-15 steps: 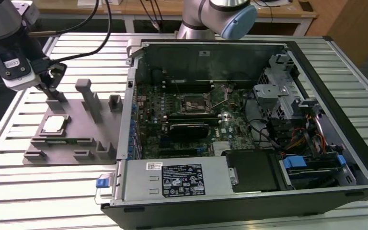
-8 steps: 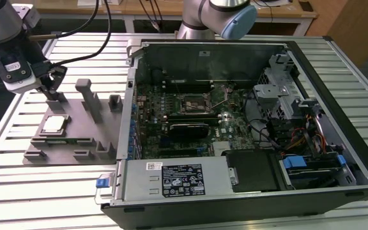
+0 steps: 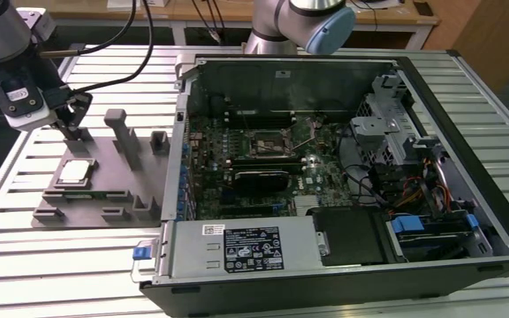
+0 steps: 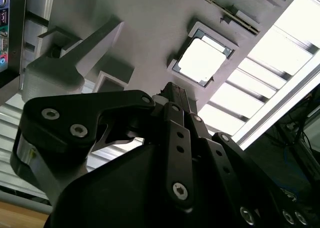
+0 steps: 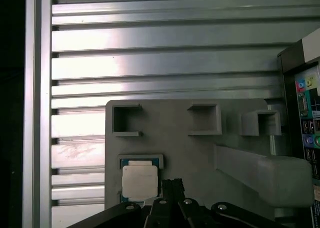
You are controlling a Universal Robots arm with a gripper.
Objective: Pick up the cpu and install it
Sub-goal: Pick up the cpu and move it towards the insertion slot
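Approach step; nothing lifted yet. The cpu (image 3: 75,172) lies flat in its pocket on the grey tray (image 3: 104,199), near the table (image 3: 60,265) edge at the exterior view's left. The end effector (image 5: 172,184) hovers just beside it, closed and empty. A grasp would likely need the jaws parted and centred over the cpu.

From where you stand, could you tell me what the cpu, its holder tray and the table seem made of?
The cpu: likely metal lid, pale silvery satin sheen. The holder tray: probably plastic, matte uniform grey. The table: seemingly aluminium, ribbed slats reflecting brightly.
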